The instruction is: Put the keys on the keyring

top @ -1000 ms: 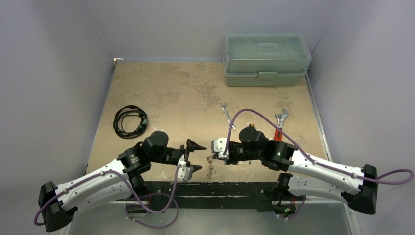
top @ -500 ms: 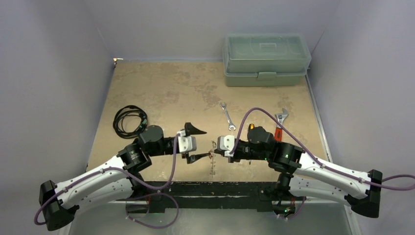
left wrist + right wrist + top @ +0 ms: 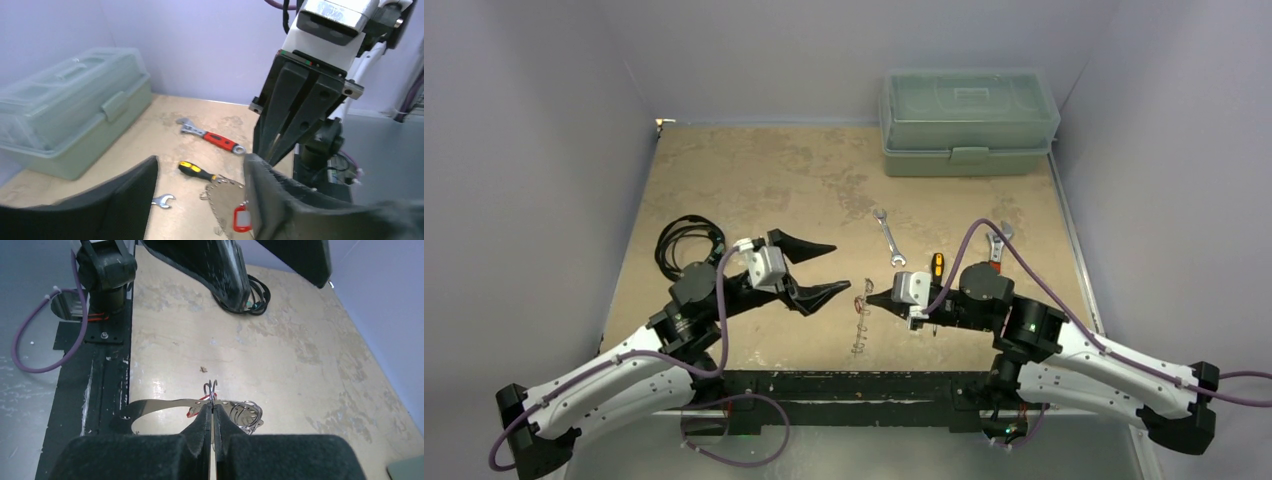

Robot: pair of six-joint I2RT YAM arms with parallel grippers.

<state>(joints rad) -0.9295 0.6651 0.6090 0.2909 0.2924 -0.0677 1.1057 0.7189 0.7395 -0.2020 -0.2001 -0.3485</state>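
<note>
Right fingers (image 3: 200,432) pinch the keyring (image 3: 160,402), which hangs high above the table. Left fingers (image 3: 819,293) gape wide, empty, just left.

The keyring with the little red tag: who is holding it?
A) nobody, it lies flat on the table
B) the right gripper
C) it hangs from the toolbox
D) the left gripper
B: in the right wrist view the right gripper is pinched shut on the keyring, while the left gripper stands wide open.
</note>
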